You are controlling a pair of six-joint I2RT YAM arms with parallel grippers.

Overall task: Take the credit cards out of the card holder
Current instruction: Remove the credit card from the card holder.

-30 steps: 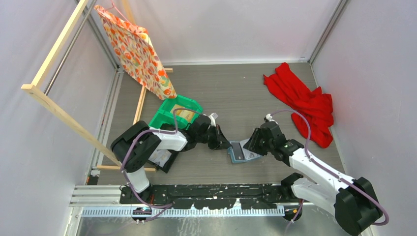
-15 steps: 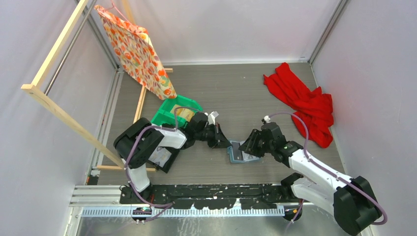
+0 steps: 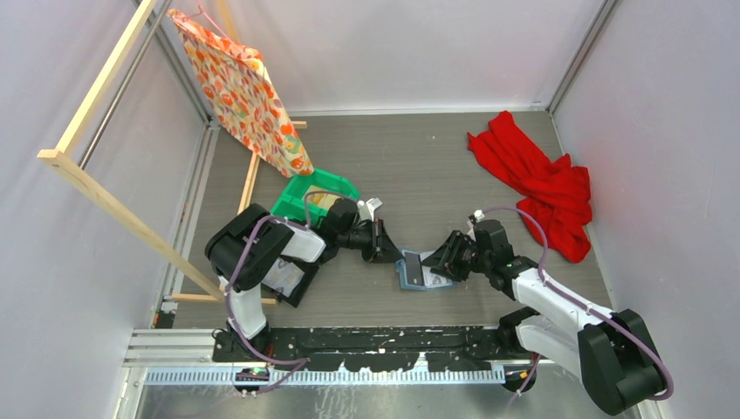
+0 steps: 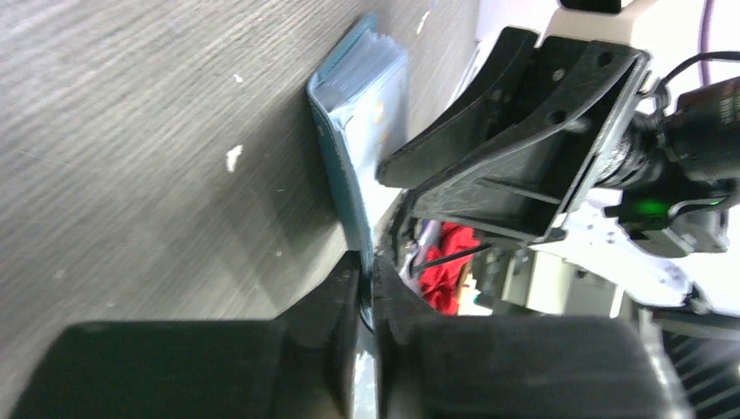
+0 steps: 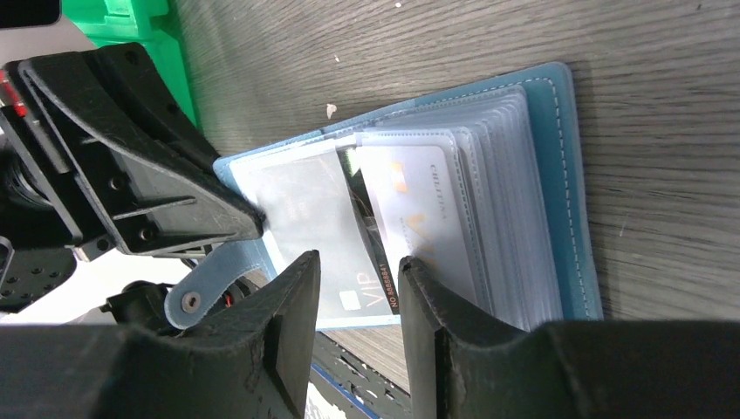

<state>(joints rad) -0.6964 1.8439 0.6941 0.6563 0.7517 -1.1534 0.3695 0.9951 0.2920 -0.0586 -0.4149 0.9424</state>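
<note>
The tabletop (image 3: 419, 166) carries the open blue card holder (image 5: 558, 175), right under the right pincer (image 5: 356, 262). The left pincer (image 4: 366, 271) is clamped on its cover, I think so it cannot slide. The right pincer is apart, with the credit cards' (image 5: 414, 218) edge in its gap, ready to pinch one out.

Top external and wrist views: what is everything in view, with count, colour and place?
card holder: one, blue-teal, open on the table between the grippers
credit cards: at least two, pale, in the holder's clear sleeves
bin: one, green, left of centre
cloth: one, red, far right
patterned fabric: one, orange-flowered, hanging on the wooden frame
left gripper: black, shut on the card holder's cover
right gripper: black, open over the cards
</note>
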